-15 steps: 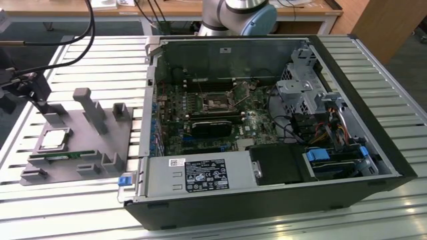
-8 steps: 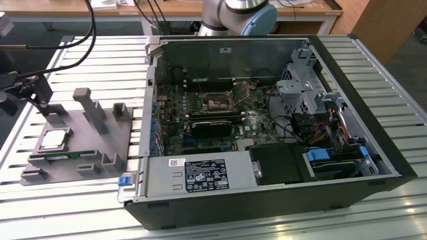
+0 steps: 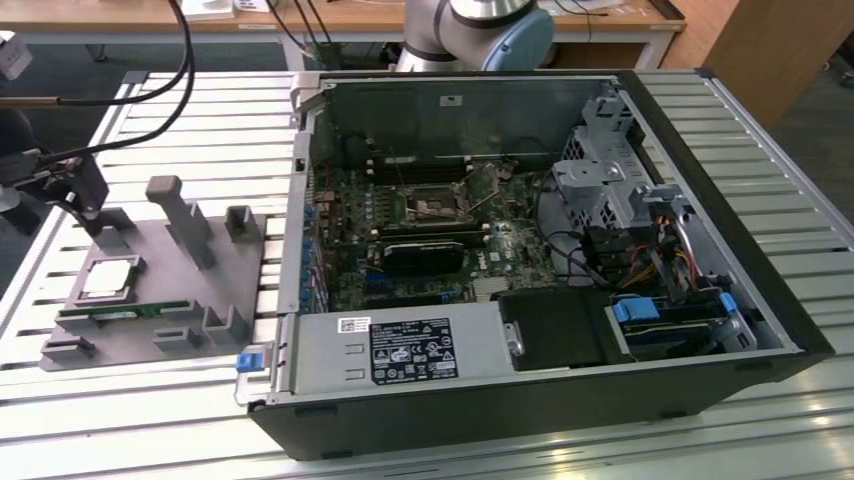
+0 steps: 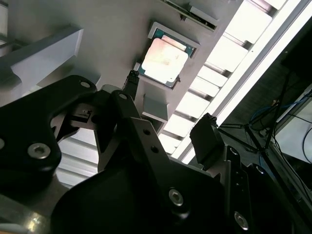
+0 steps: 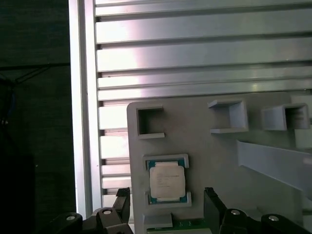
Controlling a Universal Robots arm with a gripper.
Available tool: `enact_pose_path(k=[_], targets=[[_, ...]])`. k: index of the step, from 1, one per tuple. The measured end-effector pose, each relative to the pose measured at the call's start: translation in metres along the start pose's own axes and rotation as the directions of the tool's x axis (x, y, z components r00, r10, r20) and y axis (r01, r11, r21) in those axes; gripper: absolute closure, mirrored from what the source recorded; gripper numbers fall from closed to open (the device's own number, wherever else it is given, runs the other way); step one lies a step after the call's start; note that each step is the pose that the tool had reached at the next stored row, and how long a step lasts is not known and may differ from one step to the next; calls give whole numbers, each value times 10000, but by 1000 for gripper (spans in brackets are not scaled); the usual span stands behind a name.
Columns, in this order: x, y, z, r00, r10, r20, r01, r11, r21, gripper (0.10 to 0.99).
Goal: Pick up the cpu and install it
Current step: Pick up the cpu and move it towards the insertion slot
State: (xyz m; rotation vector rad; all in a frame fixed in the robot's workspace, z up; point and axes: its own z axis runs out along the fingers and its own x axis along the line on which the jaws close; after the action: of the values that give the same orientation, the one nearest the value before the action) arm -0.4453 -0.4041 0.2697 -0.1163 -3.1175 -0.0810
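Observation:
The cpu (image 3: 110, 278) is a small square chip with a silver top. It lies flat in a pocket of the grey tray (image 3: 147, 340), at the exterior view's left. My gripper (image 3: 74, 190) hangs over the tray's far left part, above the chip. In both wrist views the cpu (image 5: 166, 182) (image 4: 163, 59) sits beyond the gripper (image 5: 167, 197) (image 4: 169, 103). The black fingers (image 5: 210, 196) are spread wider than the chip, with nothing between them. The dark socket (image 3: 434, 205) with its raised metal frame sits on the motherboard inside the open computer case (image 3: 747, 300).
A green memory stick (image 3: 127, 311) lies in the tray just in front of the cpu. Upright grey posts (image 3: 180, 215) rise from the tray beside it. Black cables (image 3: 174, 90) hang over the slatted metal table (image 3: 214, 130). The robot base (image 3: 481, 30) stands behind the case.

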Motion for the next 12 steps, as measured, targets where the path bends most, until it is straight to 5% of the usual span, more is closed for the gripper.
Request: enact_pose_path(k=[12], targets=[[-26,-4,114,10000,0,-4,0,10000,-12,380]])
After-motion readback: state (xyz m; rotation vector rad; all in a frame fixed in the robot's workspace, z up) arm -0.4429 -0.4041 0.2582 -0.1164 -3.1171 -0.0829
